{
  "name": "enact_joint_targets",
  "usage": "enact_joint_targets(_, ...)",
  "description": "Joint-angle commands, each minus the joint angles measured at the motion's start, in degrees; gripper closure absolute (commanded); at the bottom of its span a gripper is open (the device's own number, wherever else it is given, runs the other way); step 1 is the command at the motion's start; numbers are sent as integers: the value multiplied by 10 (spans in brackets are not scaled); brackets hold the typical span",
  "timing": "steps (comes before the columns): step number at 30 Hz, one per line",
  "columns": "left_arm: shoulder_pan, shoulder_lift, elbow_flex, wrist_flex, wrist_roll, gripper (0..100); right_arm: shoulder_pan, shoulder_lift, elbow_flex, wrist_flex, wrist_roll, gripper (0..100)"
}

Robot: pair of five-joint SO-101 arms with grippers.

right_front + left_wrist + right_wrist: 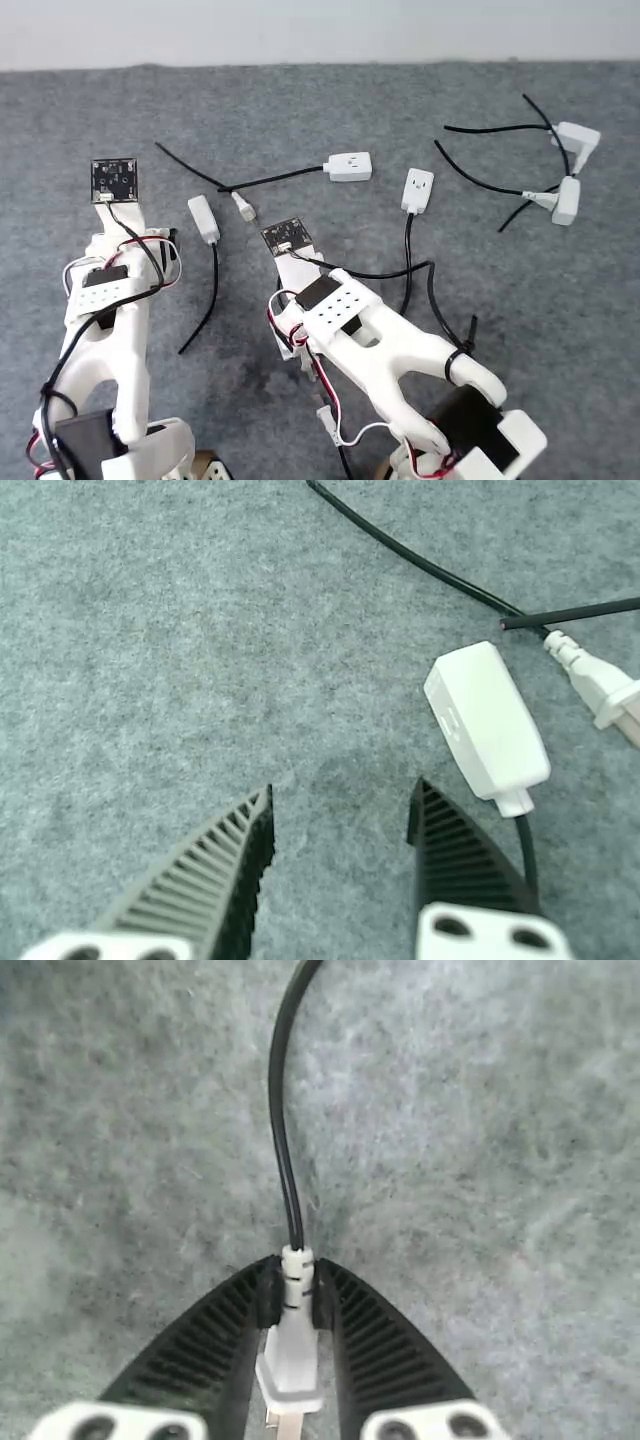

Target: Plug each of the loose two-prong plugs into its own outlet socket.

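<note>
I'm finding the right jaws hidden under the right arm [370,330] from above, so I'm relying on the wrist view. There they are clenching a white two-prong plug [290,1350] by its ribbed neck. Its prongs are cut off at the frame edge, and its black cord [280,1110] is running away over the surface. The left jaws are hanging released over bare felt, with a white outlet socket [487,725] lying just beside one of them. A second loose plug [600,685], partly cut off, is lying near that socket. Everything is sitting on a grey, felt-like tabletop [300,100] with a pale wall [300,30] along its far edge. Two more sockets [349,166] [417,190] are lying mid-table, each trailing a black cord. On the right, well apart, a pair of white blocks [570,170] are lying close together. I think those may be sockets with plugs seated, but they're too small for me to tell.
</note>
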Motion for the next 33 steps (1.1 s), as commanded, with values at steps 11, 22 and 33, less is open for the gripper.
enact_joint_targets(11, -4, -3, -24, -11, 5, 782, 98, -9, -110, 11, 91, 990)
enact_joint_targets(22, 18, -240, 108, -37, 15, 782, 99, -9, -382, 182, 131, 991)
enact_joint_targets(33, 170, -776, 193, 145, -95, 782, 95, -9, -639, 278, 132, 991)
